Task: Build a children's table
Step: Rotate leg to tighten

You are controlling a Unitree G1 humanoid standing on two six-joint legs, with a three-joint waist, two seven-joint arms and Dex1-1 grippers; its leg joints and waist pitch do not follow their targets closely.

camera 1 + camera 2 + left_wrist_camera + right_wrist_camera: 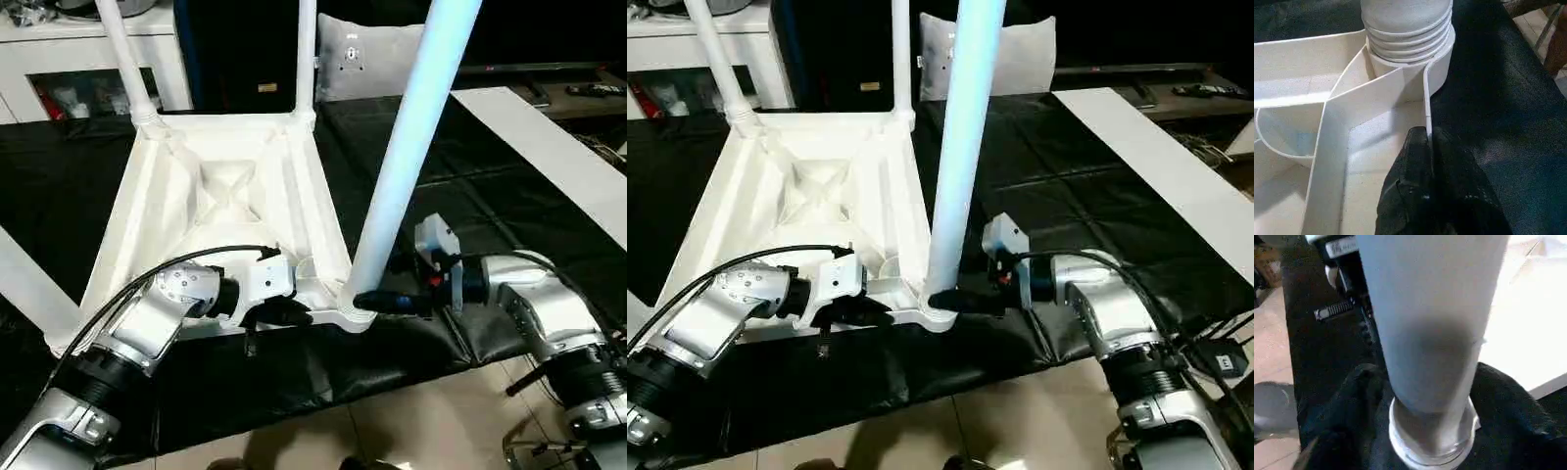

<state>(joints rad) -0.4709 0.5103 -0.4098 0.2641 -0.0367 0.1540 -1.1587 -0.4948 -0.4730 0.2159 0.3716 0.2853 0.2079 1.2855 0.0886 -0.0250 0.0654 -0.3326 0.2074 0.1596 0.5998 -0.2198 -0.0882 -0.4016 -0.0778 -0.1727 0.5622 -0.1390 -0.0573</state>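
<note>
Upturned children's table top [225, 186] pinched at its rim just ahead of the shut left end effector [1427, 142], right end effector [1430, 396] straddling the leg [407, 157] between its fingers, grip unclear, risking cross-threading if tilted.

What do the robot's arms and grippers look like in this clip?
Both forearms are silver metal with dark ribbed rings near the elbows. The left gripper and right gripper have black fingers on white housings. A black cable loops over the left wrist, and the right wrist has small red parts beside a white camera block.
</note>
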